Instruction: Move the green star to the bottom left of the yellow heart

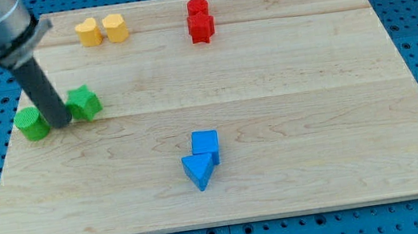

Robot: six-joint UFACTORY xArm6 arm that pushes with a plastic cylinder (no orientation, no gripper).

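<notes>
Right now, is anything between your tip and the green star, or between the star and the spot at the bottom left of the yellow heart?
Nothing visible. My tip sits just left of the green star, with the green cylinder on its other side. The board between the star and the yellow heart shows no blocks.

Green round block (pixel 31 123) far left on bench (pixel 314 119). Two red blocks (pixel 200 21) touching, far side. Blue cube (pixel 205 143) touching blue triangle (pixel 197 171), near middle.
</notes>
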